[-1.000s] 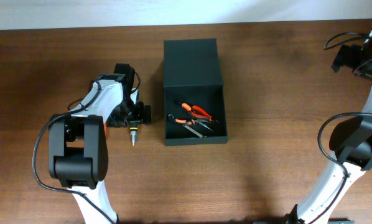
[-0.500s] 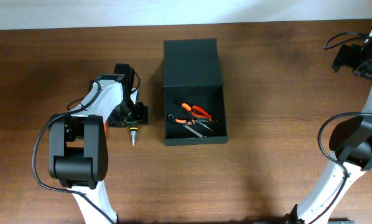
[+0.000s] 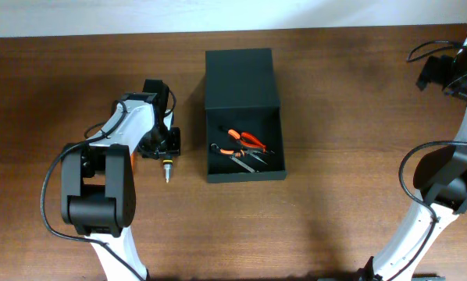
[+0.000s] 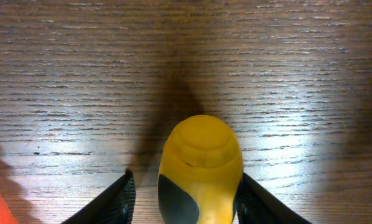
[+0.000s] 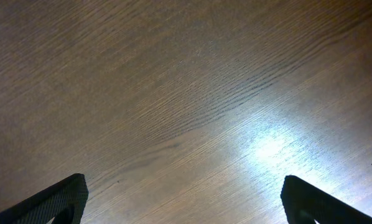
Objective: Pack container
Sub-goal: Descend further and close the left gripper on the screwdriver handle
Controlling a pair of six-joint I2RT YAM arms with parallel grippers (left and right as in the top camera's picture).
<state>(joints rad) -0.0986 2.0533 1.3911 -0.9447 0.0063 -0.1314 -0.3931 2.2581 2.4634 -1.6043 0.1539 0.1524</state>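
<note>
**Item 1. Container** (image 3: 241, 78): dark rectangular box at table (image 3: 335, 203) centre. Its flap lid is folded open and lies flat on the far side.

**Item 2. Contents:** 2 orange-handled tools (image 3: 245, 139) and 1 slim silver tool (image 3: 245, 158), loose on the box floor.

**Item 3. Screwdriver** (image 4: 201, 168): yellow-and-black handle. It lies on the table left of the container, apart from it.

**Item 4. Left end effector** (image 4: 186, 186): low over the screwdriver, its 2 fingers (image 4: 120, 199) spread to either side of the handle. The right one is about touching and the left shows a narrow gap.

**Item 5. Right end effector** (image 5: 183, 186): at the far right table edge, well apart from the container. It is spread wide with nothing between the fingers, and bare wood lies beneath.
</note>
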